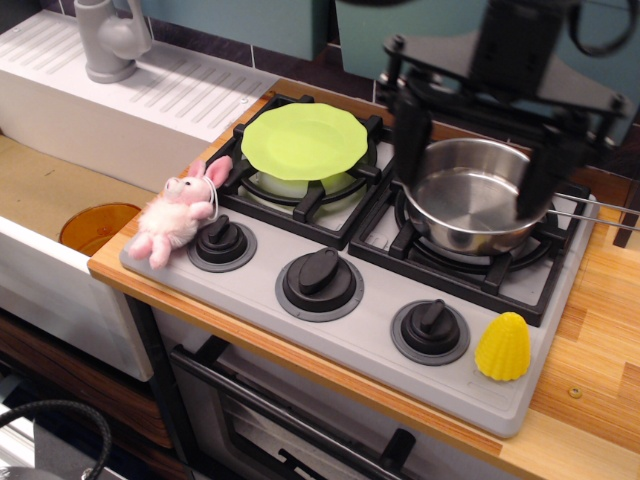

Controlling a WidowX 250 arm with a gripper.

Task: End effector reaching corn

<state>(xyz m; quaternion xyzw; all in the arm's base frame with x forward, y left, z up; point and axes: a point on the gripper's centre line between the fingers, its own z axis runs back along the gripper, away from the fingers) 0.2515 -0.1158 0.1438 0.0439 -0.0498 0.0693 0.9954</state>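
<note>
The gripper (pixel 474 165), blurred, hangs in the upper right of the frame over the steel pan (pixel 470 200), its two prongs wide apart and holding nothing. The corn (pixel 503 346) sits lower right on the stove's front corner, beside a knob (pixel 431 328). The reach looks midway; next it should travel down-frame and descend.
</note>
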